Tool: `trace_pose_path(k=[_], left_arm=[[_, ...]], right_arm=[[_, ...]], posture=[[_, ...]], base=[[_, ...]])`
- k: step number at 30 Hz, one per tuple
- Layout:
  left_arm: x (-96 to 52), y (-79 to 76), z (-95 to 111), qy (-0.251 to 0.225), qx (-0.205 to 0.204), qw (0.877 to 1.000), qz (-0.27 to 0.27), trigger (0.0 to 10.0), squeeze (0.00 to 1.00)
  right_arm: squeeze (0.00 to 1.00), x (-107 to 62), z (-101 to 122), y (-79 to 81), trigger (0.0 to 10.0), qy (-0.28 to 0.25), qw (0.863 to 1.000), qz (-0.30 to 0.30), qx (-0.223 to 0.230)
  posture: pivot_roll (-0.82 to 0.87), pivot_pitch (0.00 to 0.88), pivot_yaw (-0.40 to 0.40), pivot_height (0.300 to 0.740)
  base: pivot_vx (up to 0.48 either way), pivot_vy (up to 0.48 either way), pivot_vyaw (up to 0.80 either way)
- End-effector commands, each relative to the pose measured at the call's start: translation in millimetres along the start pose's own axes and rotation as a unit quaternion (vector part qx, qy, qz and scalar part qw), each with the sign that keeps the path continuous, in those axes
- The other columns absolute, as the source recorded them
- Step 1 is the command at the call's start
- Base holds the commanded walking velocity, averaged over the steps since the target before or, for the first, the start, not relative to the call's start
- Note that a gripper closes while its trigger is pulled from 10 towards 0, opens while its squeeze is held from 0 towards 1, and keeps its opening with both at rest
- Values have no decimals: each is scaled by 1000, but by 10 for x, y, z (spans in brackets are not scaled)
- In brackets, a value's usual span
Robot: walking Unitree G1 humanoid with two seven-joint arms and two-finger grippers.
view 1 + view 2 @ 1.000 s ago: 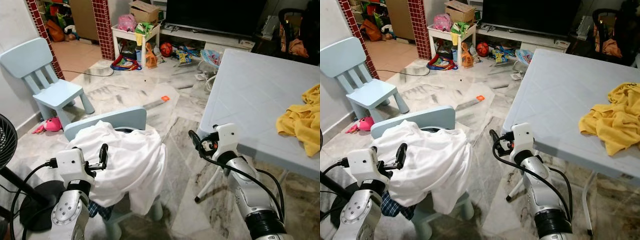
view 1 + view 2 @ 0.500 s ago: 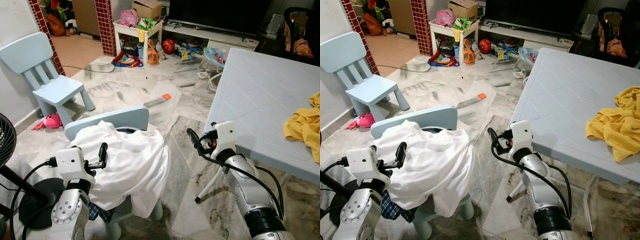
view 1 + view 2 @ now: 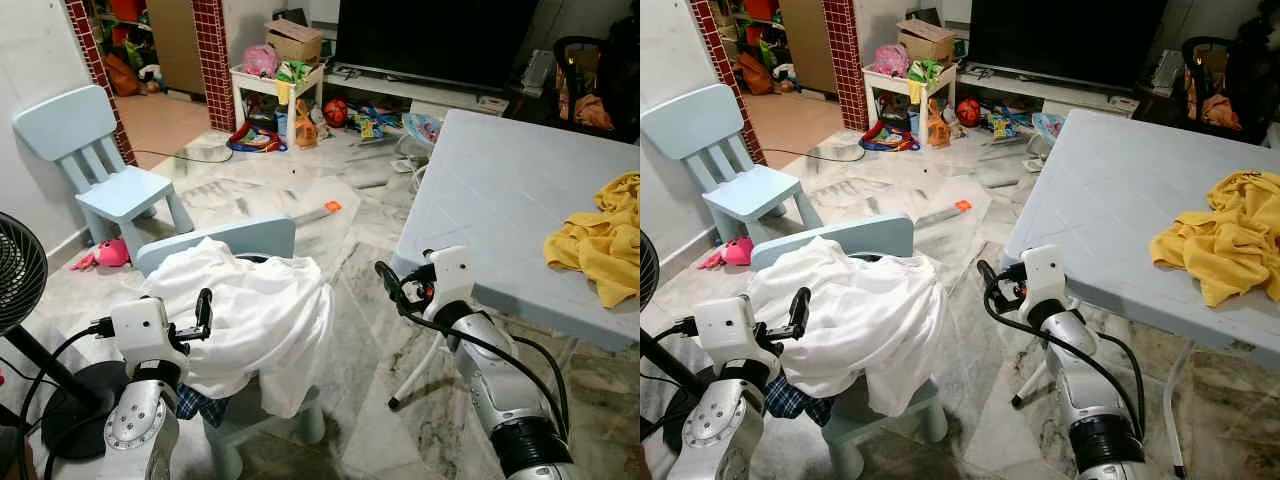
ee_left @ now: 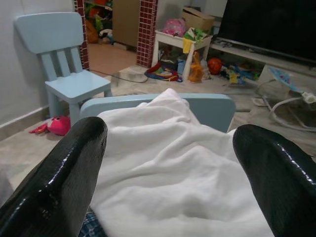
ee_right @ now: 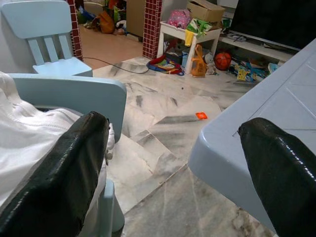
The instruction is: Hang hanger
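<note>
A white garment (image 3: 255, 315) lies draped over a small light-blue chair (image 3: 255, 235) right in front of me, with something dark showing at its collar. A blue checked cloth (image 3: 195, 403) pokes out beneath it. I cannot make out a hanger. My left gripper (image 3: 205, 308) is open, level with the garment's left edge, and its fingers (image 4: 74, 163) frame the white cloth in the left wrist view. My right gripper (image 3: 385, 280) is open and empty, in the gap between the chair and the corner of the light-blue table (image 3: 500, 190).
A yellow cloth (image 3: 600, 250) lies crumpled on the table at the right. A black fan (image 3: 15, 280) stands at my left. A second blue chair (image 3: 100, 150) is by the wall, with a pink toy (image 3: 108, 253) beside it. Toys clutter the floor below the TV (image 3: 430, 40).
The whole picture has shifted as the camera moved, first away from the yellow cloth, then back. Both grippers hold the same open pose beside the chair.
</note>
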State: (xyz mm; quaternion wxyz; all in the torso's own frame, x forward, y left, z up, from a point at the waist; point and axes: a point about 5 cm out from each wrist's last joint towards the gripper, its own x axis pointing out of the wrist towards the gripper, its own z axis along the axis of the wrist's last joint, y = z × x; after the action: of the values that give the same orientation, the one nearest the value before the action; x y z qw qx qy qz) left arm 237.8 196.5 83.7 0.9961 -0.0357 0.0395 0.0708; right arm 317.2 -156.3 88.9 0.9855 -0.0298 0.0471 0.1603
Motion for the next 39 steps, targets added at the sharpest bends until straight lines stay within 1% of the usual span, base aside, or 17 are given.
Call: trace_pose_path(k=[1, 4, 9, 12, 15, 16, 18, 19, 27, 28, 31, 32, 34, 36, 37, 38, 39], left_arm=[[47, 30, 47, -5, 17, 1000, 7, 10000, 0], [59, 44, 81, -8, 22, 1000, 7, 10000, 0], [151, 176, 147, -9, 24, 1000, 14, 10000, 0], [308, 213, 153, 7, 28, 1000, 5, 10000, 0], [326, 208, 146, 13, 32, 999, 2, 10000, 0], [440, 181, 101, 37, 34, 999, -8, 10000, 0], [494, 160, 89, 43, 30, 999, -14, 10000, 0], [575, 118, 71, 54, 25, 998, -27, 10000, 0], [784, -45, 115, 58, 29, 996, -60, 10000, 0], [784, -45, 115, 58, 29, 996, -60, 10000, 0], [748, -100, 245, 13, 22, 998, -58, 10000, 0], [685, -86, 295, -13, 20, 999, -42, 10000, 0], [669, -79, 303, -19, 19, 999, -38, 10000, 0], [339, -53, 323, -59, 11, 998, -26, 10000, 0], [339, -53, 323, -59, 11, 998, -26, 10000, 0], [197, -36, 295, -56, 8, 998, -19, 10000, 0], [197, -36, 295, -56, 8, 998, -19, 10000, 0]], right_arm=[[0, -6, 48, -54, 10000, -7, 1000, -5, -6], [0, -22, 50, -71, 10000, -6, 1000, -6, -8], [0, -97, 68, -130, 10000, -1, 1000, -2, -19], [0, -168, 83, -170, 10000, 5, 1000, 1, -30], [0, -191, 87, -181, 10000, 5, 999, 3, -33], [0, -265, 102, -181, 10000, 9, 999, 18, -44], [0, -299, 108, -172, 10000, 11, 998, 28, -47], [0, -341, 124, -141, 10000, 13, 998, 46, -44], [0, -422, 162, -6, 10000, 15, 994, 97, -54], [0, -422, 162, -6, 10000, 15, 994, 97, -54], [0, -397, 167, 8, 10000, 15, 994, 96, -47], [0, -389, 208, 31, 10000, 10, 995, 101, -26], [0, -390, 224, 37, 10000, 7, 995, 102, -20], [0, -346, 255, 71, 10000, 1, 996, 91, -8], [0, -346, 255, 71, 10000, 1, 996, 91, -8], [0, -322, 258, 106, 10000, -1, 995, 95, -9], [0, -322, 258, 106, 10000, -1, 995, 95, -9]], posture=[[31, 0, -79, 740], [31, 0, -82, 740], [-9, 28, -100, 740], [-36, 58, -110, 740], [-45, 66, -114, 740], [-72, 78, -120, 740], [-81, 77, -121, 740], [-91, 80, -121, 740], [-96, 77, -126, 740], [-96, 77, -126, 740], [-75, 61, -118, 740], [-59, 49, -111, 740], [-59, 49, -111, 740], [-21, 22, -99, 740], [-21, 22, -99, 740], [1, 9, -93, 740], [1, 9, -93, 740]], base=[[0, 0, 0], [0, 0, 0], [0, 0, 0], [0, 0, 0], [0, 0, 0], [0, 0, 0], [0, 0, 0], [0, 0, 0], [0, 0, 0], [0, 0, 0], [0, 0, 0], [0, 0, 0], [0, 0, 0], [0, 0, 0], [0, 0, 0], [0, 0, 0], [0, 0, 0]])
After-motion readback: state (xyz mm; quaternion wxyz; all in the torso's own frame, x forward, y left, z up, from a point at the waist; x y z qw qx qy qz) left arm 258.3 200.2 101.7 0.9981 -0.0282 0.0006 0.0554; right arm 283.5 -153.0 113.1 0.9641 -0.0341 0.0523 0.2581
